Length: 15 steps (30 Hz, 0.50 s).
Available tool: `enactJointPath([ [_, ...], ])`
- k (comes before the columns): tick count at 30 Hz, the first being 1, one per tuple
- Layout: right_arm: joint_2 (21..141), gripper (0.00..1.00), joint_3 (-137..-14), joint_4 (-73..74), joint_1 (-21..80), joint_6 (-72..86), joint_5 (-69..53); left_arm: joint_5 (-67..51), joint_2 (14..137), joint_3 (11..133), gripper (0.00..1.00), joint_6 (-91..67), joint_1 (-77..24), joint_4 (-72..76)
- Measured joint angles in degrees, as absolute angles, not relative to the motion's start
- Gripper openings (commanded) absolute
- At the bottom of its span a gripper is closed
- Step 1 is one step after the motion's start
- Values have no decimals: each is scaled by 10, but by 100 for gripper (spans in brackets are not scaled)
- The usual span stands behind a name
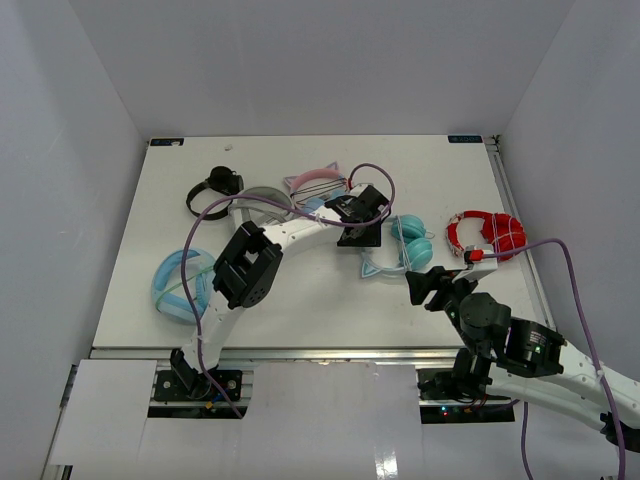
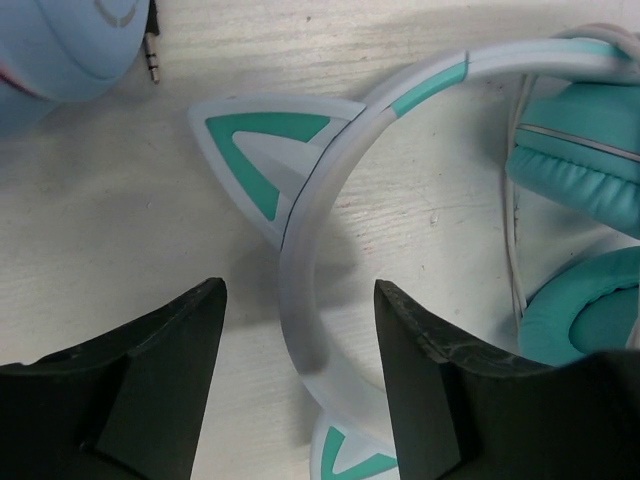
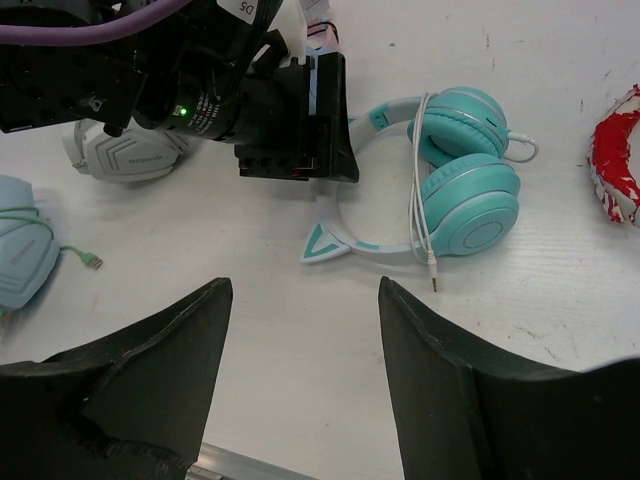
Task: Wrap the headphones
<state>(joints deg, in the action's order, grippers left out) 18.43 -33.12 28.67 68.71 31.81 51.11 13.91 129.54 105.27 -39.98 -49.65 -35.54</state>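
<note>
The headphones [image 1: 410, 245] lie flat right of the table's middle, teal ear cups [image 3: 465, 190] together and the white headband [image 2: 300, 330] curving left with a teal cat ear [image 2: 255, 140]. Their thin white cable [image 3: 420, 200] drapes over the cups, and its plug [image 3: 433, 275] rests on the table. My left gripper [image 2: 300, 288] is open just above the headband, one finger on each side and neither touching it. Well above the table my right gripper [image 3: 305, 285] is open and holds nothing, short of the headphones.
Red headphones [image 1: 487, 235] lie at the right. A black pair [image 1: 213, 190], a pink-eared pair [image 1: 315, 183] and a grey pair [image 1: 262, 200] sit at the back. A light-blue pair [image 1: 182, 283] lies front left. A blue cup [image 2: 70, 40] and jack plug [image 2: 153, 60] lie close to the left gripper.
</note>
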Motion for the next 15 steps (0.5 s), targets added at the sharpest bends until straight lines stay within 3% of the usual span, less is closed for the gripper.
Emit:
enactJointPath([
  [3,189,67,-331,287,687,318,512,143,1285,1045,97,-397,-496,-357],
  [4,193,67,-331,287,687,318,513,144,1280,1041,98,-396,-496,-359],
  [9,226,69,-337,289,687,314,510,145,1206,1015,98,-380,-496,-361],
  [15,279,91,-379,299,687,292,498,181,1021,956,98,-348,-496,-348],
])
